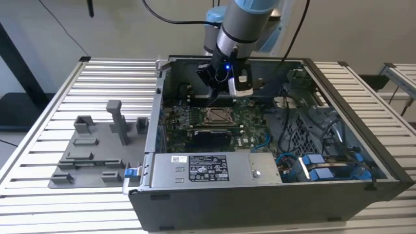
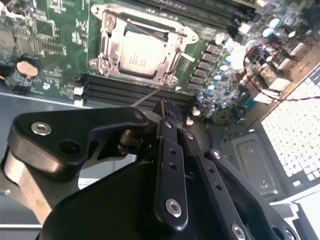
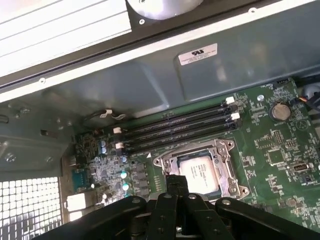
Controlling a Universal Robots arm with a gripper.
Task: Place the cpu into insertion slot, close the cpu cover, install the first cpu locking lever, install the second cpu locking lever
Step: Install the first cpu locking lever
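The cpu [image 2: 141,52] lies flat in the insertion slot [image 2: 102,47], and the silver metal cover frame lies down around its edges. In the first wrist view the cpu [image 3: 200,172] sits just past my black fingertips. My gripper [image 2: 167,111] hovers above the socket's edge, shut, with nothing visible between the fingers. A thin silver lever rod [image 2: 147,95] slants from the socket's corner towards the fingertips. In the exterior view my gripper [image 1: 217,96] hangs over the board just behind the insertion slot [image 1: 217,115].
The open computer case [image 1: 338,87] walls in the green board. Black memory slots [image 3: 180,125] run beside the socket. A power supply box [image 1: 208,168] sits at the front, with blue cables [image 1: 318,165] on the exterior view's right. A grey fixture plate [image 1: 97,146] lies on the slatted table.
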